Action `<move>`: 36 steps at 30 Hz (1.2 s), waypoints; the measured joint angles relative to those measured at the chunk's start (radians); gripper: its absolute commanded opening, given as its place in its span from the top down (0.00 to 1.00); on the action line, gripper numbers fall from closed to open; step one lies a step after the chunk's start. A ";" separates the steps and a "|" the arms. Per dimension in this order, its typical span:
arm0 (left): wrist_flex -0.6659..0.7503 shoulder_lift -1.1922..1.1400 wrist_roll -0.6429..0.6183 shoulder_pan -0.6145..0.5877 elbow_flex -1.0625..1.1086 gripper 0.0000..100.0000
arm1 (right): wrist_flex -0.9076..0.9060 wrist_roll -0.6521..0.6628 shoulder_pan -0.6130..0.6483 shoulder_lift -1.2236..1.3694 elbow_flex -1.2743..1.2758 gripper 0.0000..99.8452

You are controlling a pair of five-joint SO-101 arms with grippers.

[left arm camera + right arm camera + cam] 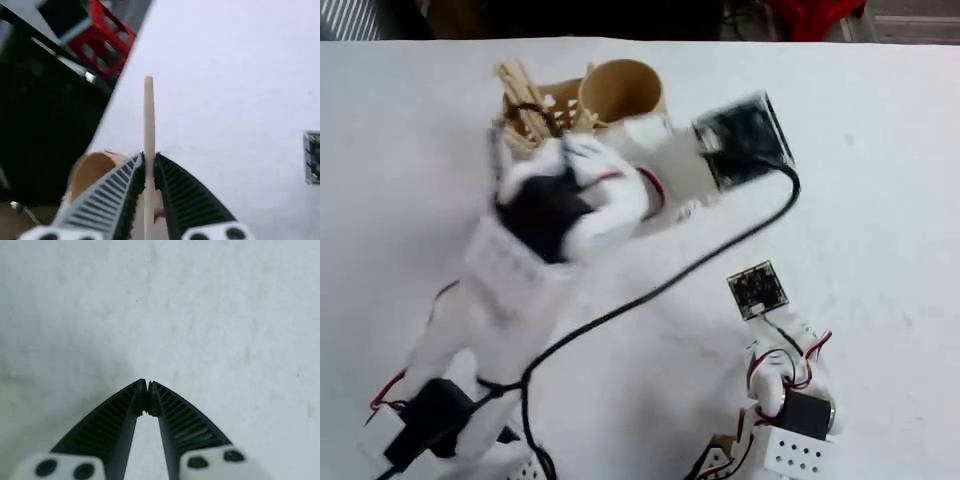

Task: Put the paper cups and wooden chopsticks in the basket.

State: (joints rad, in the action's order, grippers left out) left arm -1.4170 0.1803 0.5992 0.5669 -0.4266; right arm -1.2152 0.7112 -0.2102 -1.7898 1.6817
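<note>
In the left wrist view my left gripper (149, 161) is shut on a single wooden chopstick (148, 112), which sticks straight out past the fingertips, over a tan paper cup (92, 167). The high view shows the left arm (560, 215) stretched across to the basket (558, 98) at the far side of the table. A paper cup (620, 90) stands in the basket and several chopsticks (520, 92) lean out of it. My right gripper (146, 386) is shut with nothing in it, just above bare white table.
The right arm (785, 400) sits folded at the near right edge. A black cable (670, 280) runs across the middle of the white table (880, 200). Beyond the far edge are a red frame (102, 42) and dark floor.
</note>
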 measured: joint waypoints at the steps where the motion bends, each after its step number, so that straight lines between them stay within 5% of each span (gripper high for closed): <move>1: 0.017 0.000 0.000 -0.018 -0.061 0.97 | 0.000 0.000 0.000 0.000 0.000 0.98; 6: 0.153 0.006 -0.081 -0.164 -0.221 0.97 | 0.000 0.000 0.000 0.000 0.000 0.98; 17: 0.399 0.002 -0.615 -0.446 -0.187 0.97 | 0.000 0.000 0.000 0.000 0.000 0.98; 36: 0.526 -0.129 -0.735 -0.497 -0.124 0.97 | 0.000 0.000 0.000 0.000 0.000 0.98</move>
State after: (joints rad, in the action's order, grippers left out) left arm -0.8907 0.0514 -0.1358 0.0698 -0.5508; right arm -1.2152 0.7112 -0.2102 -1.7898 1.6817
